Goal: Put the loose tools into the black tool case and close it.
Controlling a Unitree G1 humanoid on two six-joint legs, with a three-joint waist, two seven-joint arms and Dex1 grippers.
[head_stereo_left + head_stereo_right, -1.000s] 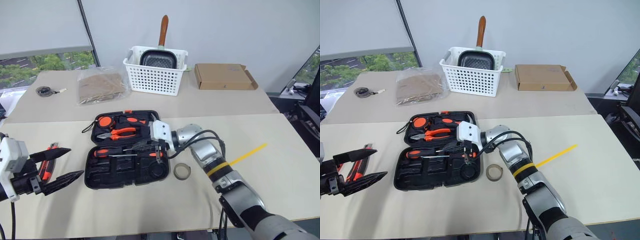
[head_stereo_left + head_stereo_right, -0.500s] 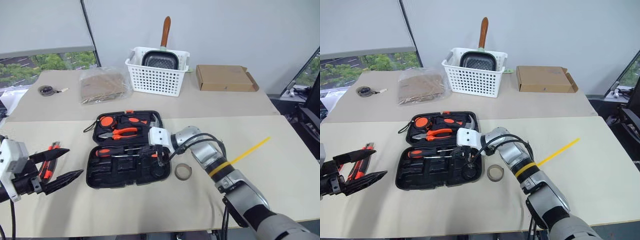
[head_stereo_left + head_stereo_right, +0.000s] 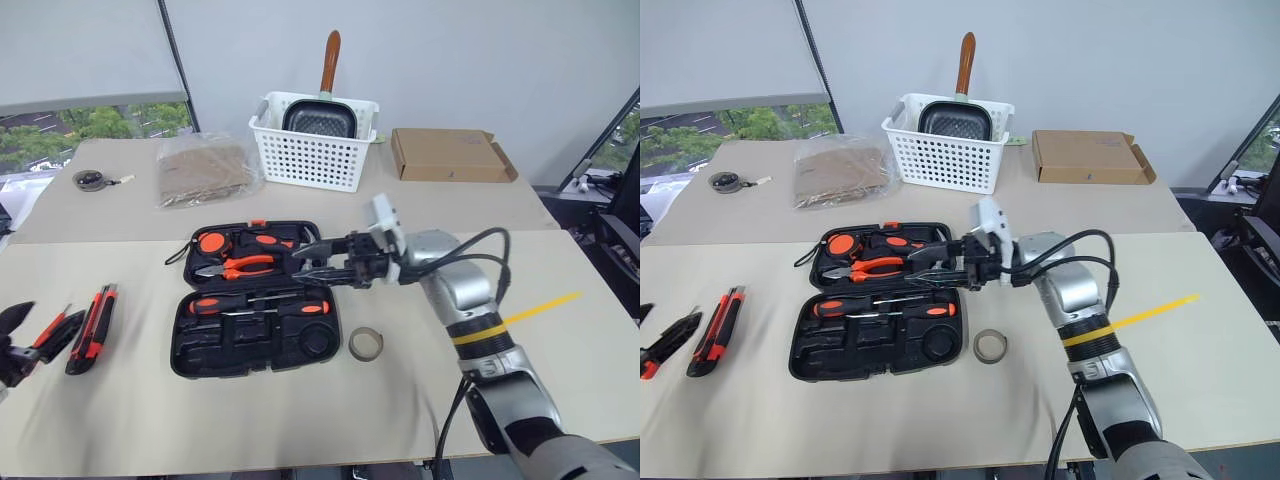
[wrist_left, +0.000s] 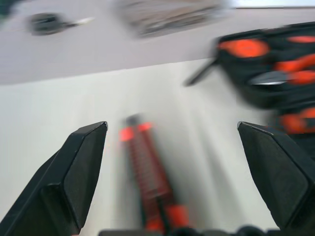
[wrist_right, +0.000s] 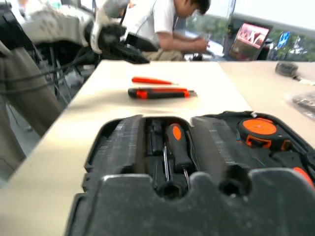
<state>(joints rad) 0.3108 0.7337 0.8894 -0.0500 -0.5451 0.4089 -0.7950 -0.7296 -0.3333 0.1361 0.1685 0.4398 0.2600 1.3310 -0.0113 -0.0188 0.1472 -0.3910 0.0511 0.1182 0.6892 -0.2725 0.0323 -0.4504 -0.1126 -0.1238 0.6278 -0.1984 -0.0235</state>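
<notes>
Release is the change you should note: your right gripper [image 3: 312, 262], which a second ago sat low in the near half of the black tool case [image 3: 255, 335] with its jaws shut at the screwdriver recess, now hangs above the middle of the case, fingers pointing across it, parted and holding nothing. Two screwdrivers [image 3: 262, 305] lie seated side by side in the case's near half, handles showing orange and black, so that placement reads as done.

Your left gripper [image 4: 177, 177] has swung away from the case toward the table's left edge. Its fingers stand wide apart and empty, to the left of the orange-black utility knife [image 3: 92, 325] without touching it.

Left of the case, well apart from it, that knife lies beside the slim orange tool [image 3: 662, 348]. Just off the case's near right corner rests the small greyish tape ring [image 3: 364, 344].

The case lies fully open on the table. By my judgement three loose items remain outside it, and closing cannot begin until they are in.
</notes>
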